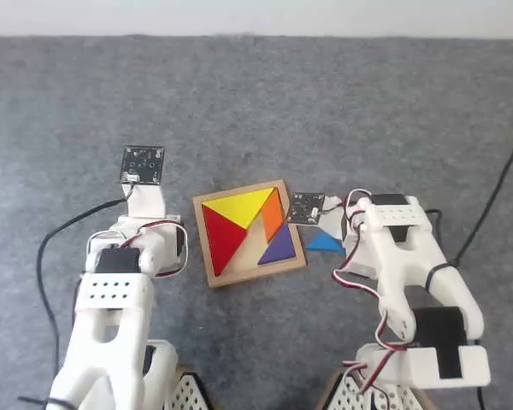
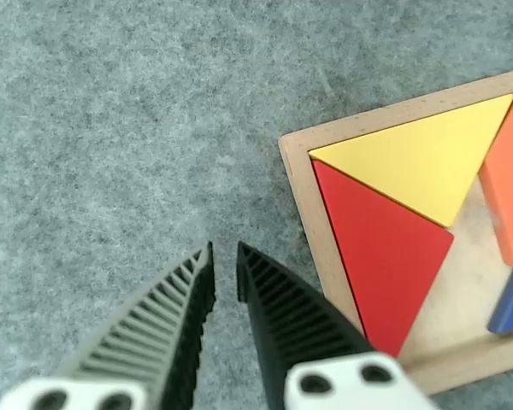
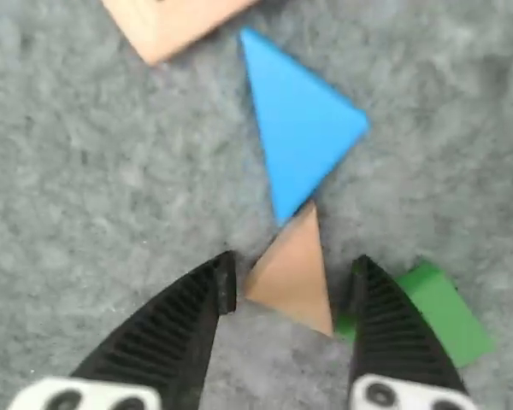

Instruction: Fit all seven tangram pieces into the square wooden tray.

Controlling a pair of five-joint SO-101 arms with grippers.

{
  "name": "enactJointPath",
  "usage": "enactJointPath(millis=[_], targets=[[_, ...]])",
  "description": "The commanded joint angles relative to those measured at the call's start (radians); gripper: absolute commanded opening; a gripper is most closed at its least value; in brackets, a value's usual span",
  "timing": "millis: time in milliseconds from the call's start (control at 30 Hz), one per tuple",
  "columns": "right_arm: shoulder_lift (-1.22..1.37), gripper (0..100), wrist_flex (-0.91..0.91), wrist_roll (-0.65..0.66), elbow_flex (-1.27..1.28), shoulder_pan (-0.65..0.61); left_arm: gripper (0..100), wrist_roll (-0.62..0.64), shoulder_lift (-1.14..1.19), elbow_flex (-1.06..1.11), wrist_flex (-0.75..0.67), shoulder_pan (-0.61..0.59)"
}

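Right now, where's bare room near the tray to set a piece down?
Free: felt beyond the far edge of the tray, and between the arms. Crowded: right of the tray, blue triangle, tan triangle and green piece by the right gripper.

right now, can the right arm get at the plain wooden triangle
Probably yes. The right gripper is open with a finger on each side of the plain wooden triangle, and nothing lies over it. The green piece lies close by one finger and might get nudged.
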Motion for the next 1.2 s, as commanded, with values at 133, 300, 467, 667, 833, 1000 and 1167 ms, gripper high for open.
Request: enactJointPath(millis=[133, 300, 467, 667, 833, 1000, 1167], targets=[[-0.015, 7.0, 0.008, 0.012, -0.003, 0.008, 5, -0.009, -0.021, -0.008, 0.003, 0.002], [-0.015, 4.1, 0.027, -0.038, -0.049, 0.015, 5, -0.009, -0.021, -0.010, 0.003, 0.002], [-0.016, 2.4, 0.151, -0.055, -0.149, 0.015, 5, -0.009, -0.021, -0.010, 0.003, 0.003], [-0.016, 2.3, 0.358, -0.120, -0.333, 0.016, 5, -0.009, -0.021, -0.010, 0.003, 0.005], [-0.016, 2.3, 0.479, -0.184, -0.476, -0.024, 5, -0.009, -0.021, -0.010, 0.003, 0.005], [-0.016, 2.4, 0.489, -0.299, -0.534, -0.131, 5, -0.009, -0.021, -0.010, 0.003, 0.005], [-0.005, 2.7, 0.414, -0.422, -0.525, -0.312, 5, -0.009, -0.025, -0.010, 0.003, 0.003]])
